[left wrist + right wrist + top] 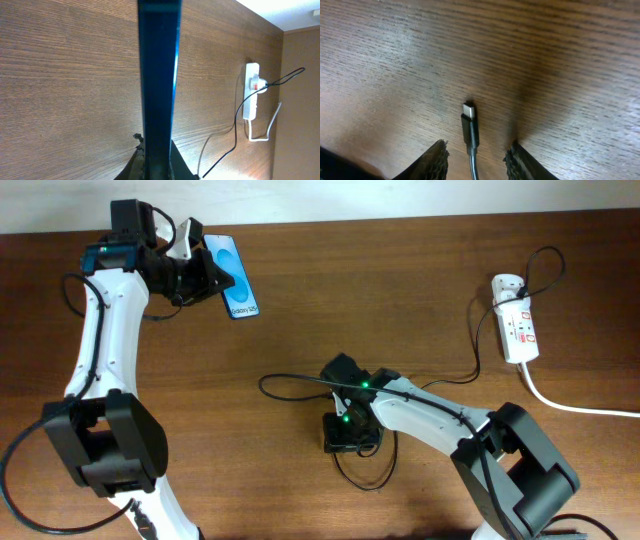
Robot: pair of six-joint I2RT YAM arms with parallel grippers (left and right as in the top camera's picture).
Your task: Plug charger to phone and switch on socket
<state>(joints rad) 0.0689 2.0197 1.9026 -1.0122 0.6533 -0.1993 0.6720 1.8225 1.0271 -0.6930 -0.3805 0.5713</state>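
My left gripper (205, 275) is shut on the phone (236, 276), a slim handset with a bright blue screen, and holds it on edge at the far left of the table. In the left wrist view the phone (158, 75) rises edge-on from between the fingers (157, 167). My right gripper (350, 442) is open over the table's middle. In the right wrist view the charger's black connector tip (469, 127) lies on the wood between the spread fingers (476, 155), touching neither. The thin black cable (470, 370) runs to the adapter in the socket (515, 320), a white power strip at the right.
The socket's thick white cord (570, 405) runs off to the right edge. The charger cable (290, 380) loops on the wood around the right gripper. The socket also shows in the left wrist view (251, 90). A pale wall borders the table's far edge.
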